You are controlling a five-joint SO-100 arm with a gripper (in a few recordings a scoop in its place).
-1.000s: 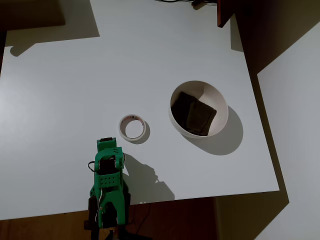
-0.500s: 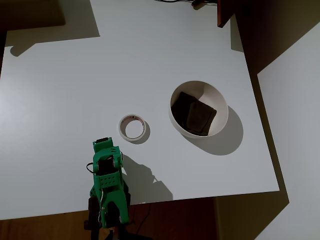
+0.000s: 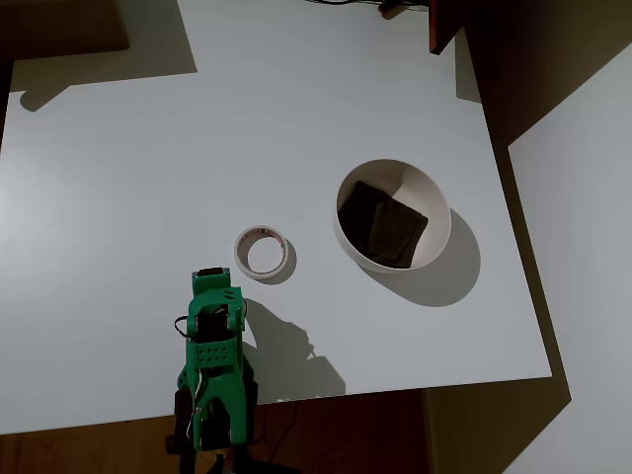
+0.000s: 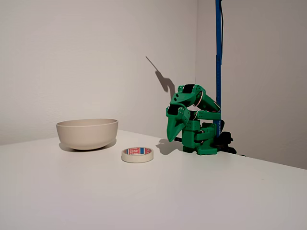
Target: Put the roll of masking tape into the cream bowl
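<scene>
From overhead, I find the green arm's base (image 3: pixel 212 434) cut off by the bottom edge, and the arm's body covers the gripper (image 3: pixel 209 284), so I cannot read how the jaws stand. In the fixed view the gripper (image 4: pixel 171 139) points down with its fingers seemingly together, though the profile is too small to confirm. The cream bowl (image 4: pixel 87 133) wall hides its contents there. The blue pole (image 4: pixel 218 57) runs off the top edge.

A smooth white rectangular tabletop (image 3: pixel 247 128) sits over a dark brown floor (image 3: pixel 513 89), lit so hard shadows fall across it. Behind stand plain pale grey walls (image 4: pixel 86 57) and a thin blue vertical pole (image 4: pixel 218 57).
</scene>
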